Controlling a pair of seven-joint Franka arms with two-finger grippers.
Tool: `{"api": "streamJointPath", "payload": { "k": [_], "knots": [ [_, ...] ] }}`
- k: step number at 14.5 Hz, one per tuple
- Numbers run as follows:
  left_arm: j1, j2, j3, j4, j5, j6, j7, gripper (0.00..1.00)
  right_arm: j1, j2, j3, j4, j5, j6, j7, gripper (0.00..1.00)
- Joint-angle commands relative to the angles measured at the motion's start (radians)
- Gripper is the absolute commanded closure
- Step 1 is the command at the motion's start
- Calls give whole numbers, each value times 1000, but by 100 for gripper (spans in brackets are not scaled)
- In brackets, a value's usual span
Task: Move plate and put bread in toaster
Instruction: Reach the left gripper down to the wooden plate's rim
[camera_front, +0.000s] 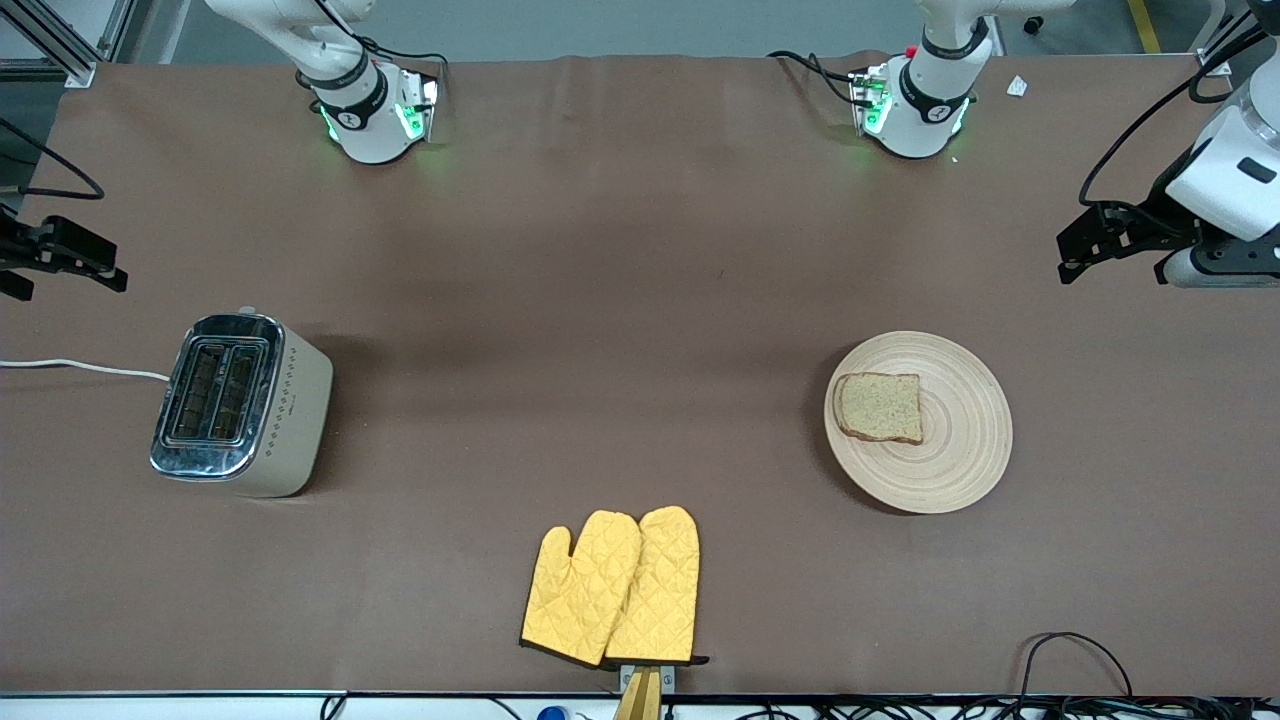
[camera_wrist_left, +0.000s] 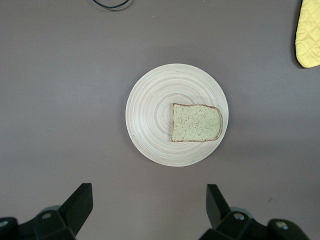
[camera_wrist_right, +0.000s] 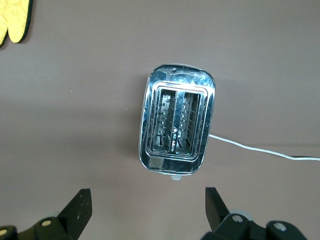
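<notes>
Front view, plate: a pale wooden plate (camera_front: 950, 460) with ring grooves lies on the brown table (camera_front: 620, 300) toward the left arm's end.
Front view, bread: a speckled bread slice (camera_front: 880, 407) lies flat on the plate, on the side toward the toaster.
Front view, toaster: the cream toaster (camera_front: 240, 403) with chrome top stands upright toward the right arm's end, both slots empty, its white cord (camera_front: 80, 368) running off the table edge.
Front view, mitts: two yellow oven mitts (camera_front: 612, 588) overlap near the table edge closest to the camera, between toaster and plate.
Front view, grippers: the left gripper (camera_front: 1072, 255) hangs in the air at its end of the table; the right gripper (camera_front: 100, 272) hangs at the other end.
Left wrist view: the left gripper (camera_wrist_left: 150, 200) has its fingers (camera_wrist_left: 80, 200) spread wide, holding nothing, above the plate (camera_wrist_left: 150, 100) and bread (camera_wrist_left: 196, 123).
Right wrist view: the right gripper (camera_wrist_right: 148, 200) is likewise spread apart and empty above the toaster (camera_wrist_right: 177, 125).
</notes>
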Motion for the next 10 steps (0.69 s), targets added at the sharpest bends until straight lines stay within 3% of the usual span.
{"api": "streamJointPath", "payload": {
  "k": [1, 8, 10],
  "knots": [
    [-3, 14, -1, 29, -12, -1, -9, 0, -35, -21, 36, -18, -9, 7, -5, 0],
    [55, 52, 9, 20, -61, -34, 51, 0, -29, -21, 35, -18, -10, 7, -5, 0],
    [116, 92, 13, 21, -184, -35, 123, 0, -27, -21, 35, -18, -9, 7, -5, 0]
  ]
}}
